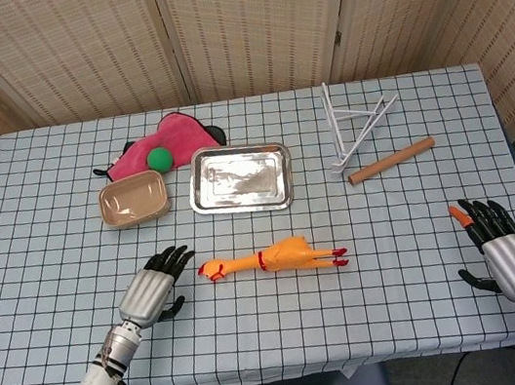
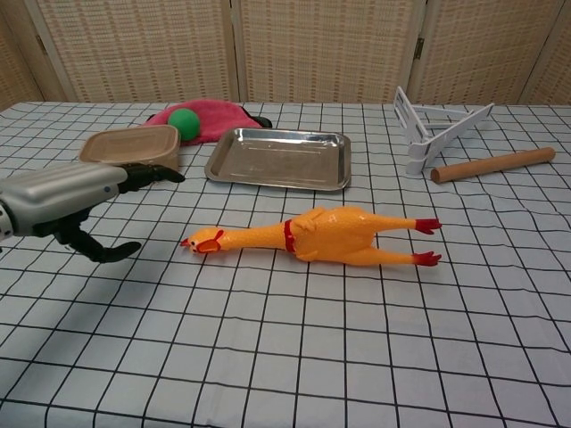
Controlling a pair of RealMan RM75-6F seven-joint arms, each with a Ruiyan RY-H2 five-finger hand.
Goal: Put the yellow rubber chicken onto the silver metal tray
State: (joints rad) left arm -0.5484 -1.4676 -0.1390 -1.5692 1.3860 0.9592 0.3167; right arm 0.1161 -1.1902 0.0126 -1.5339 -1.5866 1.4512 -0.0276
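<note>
Your left hand (image 1: 155, 287) lay open beside the chicken (image 1: 273, 257), poised for grasping | right hand (image 1: 499, 246) open, idle | tray (image 1: 240, 178) awaited.

The chest view cuts the left hand (image 2: 67, 201) off at the picture's left edge, so its wrist and arm are lost there. The right hand (image 1: 500, 246) never appears in that view. A black thing (image 1: 215, 130) lies mostly under the pink cloth (image 1: 165, 141) near the table's far edge; too little pokes out to tell what it is.
</note>
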